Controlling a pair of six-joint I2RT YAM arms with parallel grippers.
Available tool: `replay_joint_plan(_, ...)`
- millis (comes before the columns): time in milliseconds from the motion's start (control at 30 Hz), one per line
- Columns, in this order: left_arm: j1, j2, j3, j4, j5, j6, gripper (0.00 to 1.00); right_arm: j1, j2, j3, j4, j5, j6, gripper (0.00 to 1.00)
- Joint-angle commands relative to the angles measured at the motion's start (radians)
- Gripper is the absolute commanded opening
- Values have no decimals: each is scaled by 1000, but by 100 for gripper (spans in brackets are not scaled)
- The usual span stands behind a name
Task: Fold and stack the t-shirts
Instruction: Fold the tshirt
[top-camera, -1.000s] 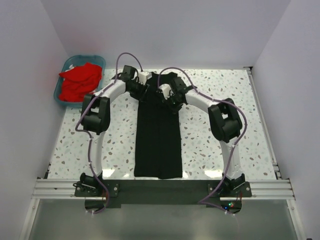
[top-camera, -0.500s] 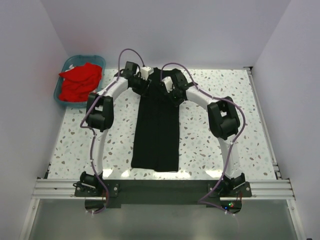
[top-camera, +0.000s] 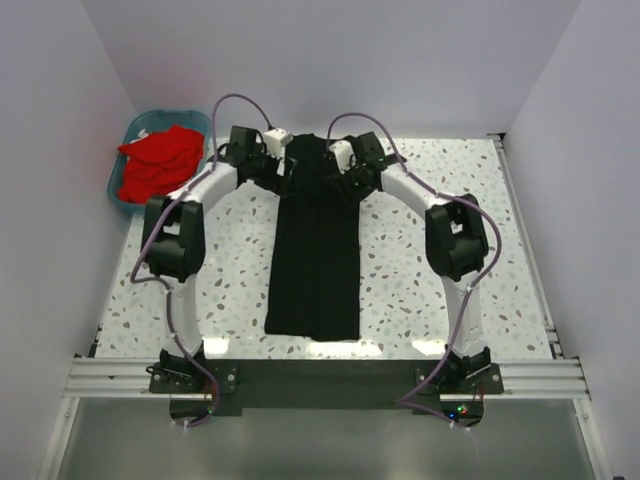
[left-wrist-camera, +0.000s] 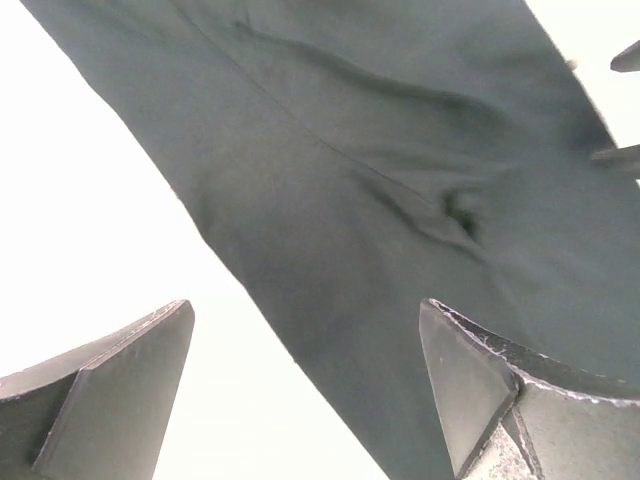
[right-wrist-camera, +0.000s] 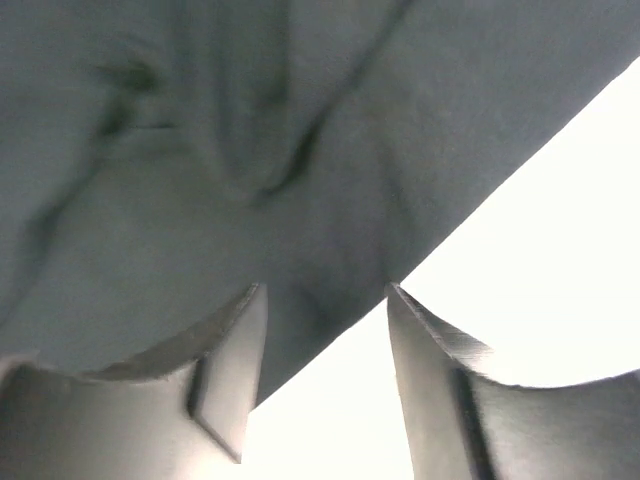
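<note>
Arms swung wider, end effectors (left-wrist-camera: 305, 310) (right-wrist-camera: 326, 292) spread, black t-shirt (top-camera: 313, 260), speckled table (top-camera: 400, 300), white walls (top-camera: 340, 60)

black shirt (top-camera: 315, 250): far end visible between left arm (top-camera: 210, 184) and right arm (top-camera: 405, 185); red shirts (top-camera: 155, 165) heaped, count unclear.

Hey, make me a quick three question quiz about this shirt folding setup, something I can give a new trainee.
1. True or false: the red shirts lie in the basket at the far left.
2. The black shirt is: A) bunched in the basket, B) laid flat as a long narrow strip on the table, C) rolled into a ball.
3. On the left gripper, are the jaws open or shut?
Key: 1 true; 2 B; 3 open.
</note>
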Motion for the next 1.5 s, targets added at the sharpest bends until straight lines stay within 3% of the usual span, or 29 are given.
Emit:
replay_joint_plan(0,51,-287,-134,230,114,1,100,1,-236,32,-11,-135,-2,58)
replay_joint_plan(133,111,-523,-299,307,220,73,100,1,-398,-33,-83,-241,-107,64)
replay_joint_plan(233,128,-646,-314,99,333,349,100,7,-549,-173,-139,-341,-183,64)
replay_joint_plan(267,136,-692,-319,-74,379,535,100,14,-623,-249,-174,-362,-204,65)
replay_joint_plan(333,139,-764,-374,-346,473,744,99,49,-697,-385,-206,-396,-248,64)
replay_joint_plan(367,139,-795,-411,-421,493,923,98,67,-743,-441,-217,-404,-265,64)
replay_joint_plan(433,131,-902,-568,-600,528,1097,95,147,-881,-620,-211,-378,-329,64)
replay_joint_plan(467,124,-947,-694,-645,530,1271,94,185,-924,-682,-199,-364,-348,64)
replay_joint_plan(567,49,-1137,-872,-671,515,1409,93,315,-1052,-875,-144,-341,-365,61)
replay_joint_plan(667,-54,-1309,-1099,-616,487,1480,87,434,-1087,-997,-87,-309,-396,59)
replay_joint_plan(833,-177,-1413,-1227,-563,450,1512,78,601,-1063,-1119,-1,-258,-436,55)
replay_joint_plan(967,-252,-1378,-1267,-448,406,1400,70,685,-1046,-1164,71,-215,-440,53)
replay_joint_plan(1167,-320,-1239,-1255,-322,328,1302,66,710,-989,-1184,151,-169,-440,51)
replay_joint_plan(1467,-323,-1151,-1301,-156,269,1322,65,713,-894,-1196,226,-68,-477,46)
